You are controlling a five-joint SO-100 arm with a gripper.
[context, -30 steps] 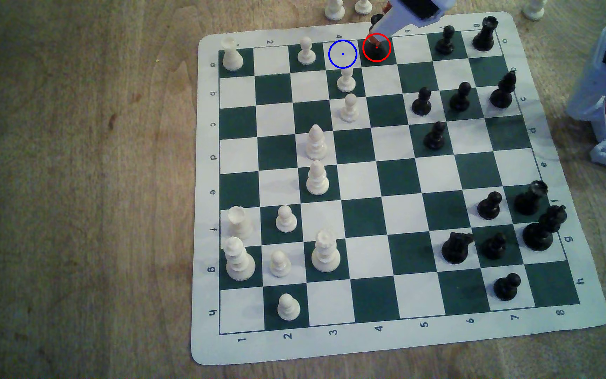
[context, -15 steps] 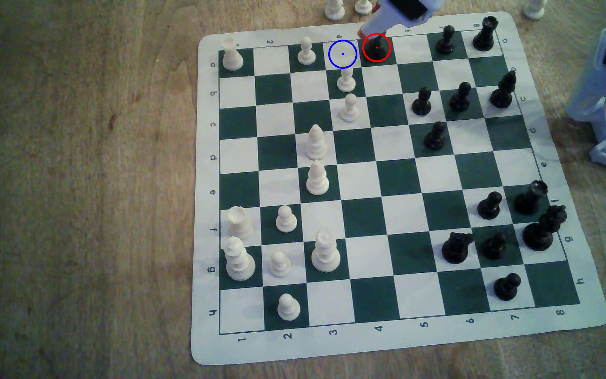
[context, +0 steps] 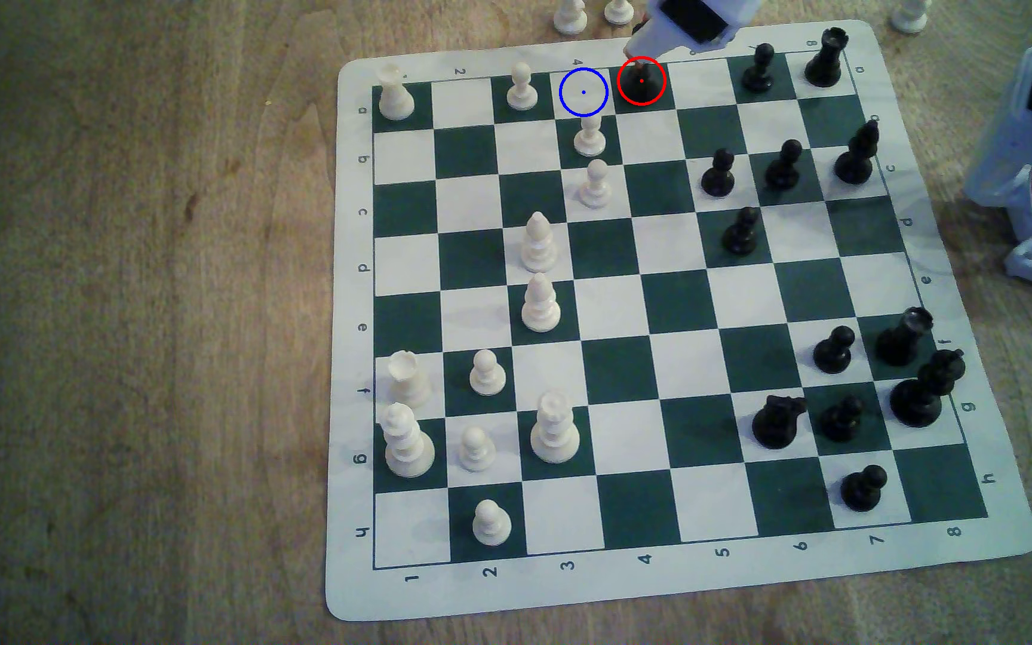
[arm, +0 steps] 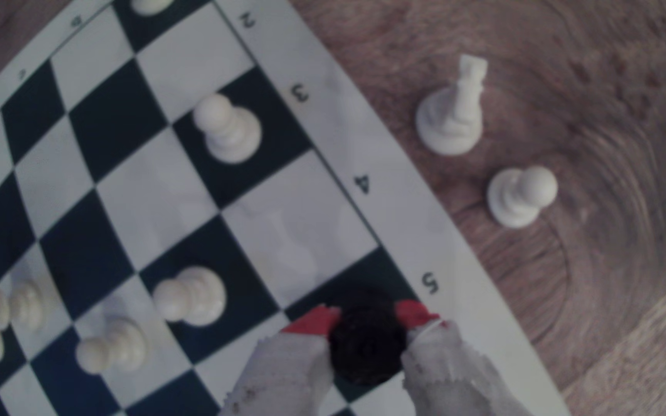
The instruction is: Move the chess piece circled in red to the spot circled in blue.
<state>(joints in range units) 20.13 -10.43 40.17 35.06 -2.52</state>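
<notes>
Ext. view: the chess piece [context: 641, 84] stands on the red-ringed dark square at the board's [context: 656, 583] far edge, w/ the spot [context: 583, 92] on the next square toward the exterior view's left; the end effector [context: 639, 51] comes down over it, jaw gap hidden. Wrist view: red-tipped fingers [arm: 315, 322] sit either side of the piece [arm: 367, 344], close against it, contact unclear thru blur. Also there, two white pieces [arm: 452, 116] on the desk [arm: 603, 120] just off the board edge.

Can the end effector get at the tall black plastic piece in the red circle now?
Probably yes. The end effector already straddles the tall black plastic piece, one red-tipped finger on each side, nothing else between them.
</notes>
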